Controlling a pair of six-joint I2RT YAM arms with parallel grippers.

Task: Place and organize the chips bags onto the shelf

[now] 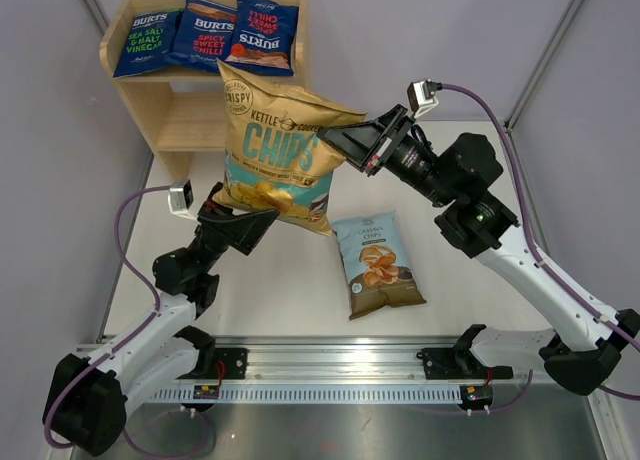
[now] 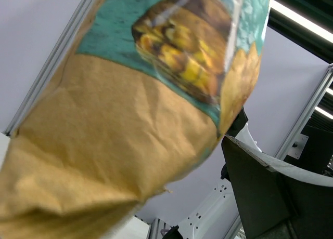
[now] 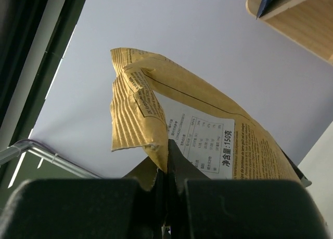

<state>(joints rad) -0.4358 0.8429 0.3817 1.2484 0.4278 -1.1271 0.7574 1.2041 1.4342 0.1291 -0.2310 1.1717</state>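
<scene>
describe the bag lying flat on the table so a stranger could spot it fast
Start at the table in front of the wooden shelf. Near its middle the Cassava Chips bag lies flat, label up. It is light blue over brown, unlike the big yellow bag held in the air.

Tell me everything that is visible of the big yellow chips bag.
The yellow chips bag is large, crinkly and paper-like: mustard yellow, a teal band, the word CHIPS, a picture of chips low on the front, a white printed label on the back. It hangs tilted in the air near the shelf. The right gripper is shut on its crumpled side edge. The open left gripper sits under its lower corner; whether they touch is unclear.
</scene>
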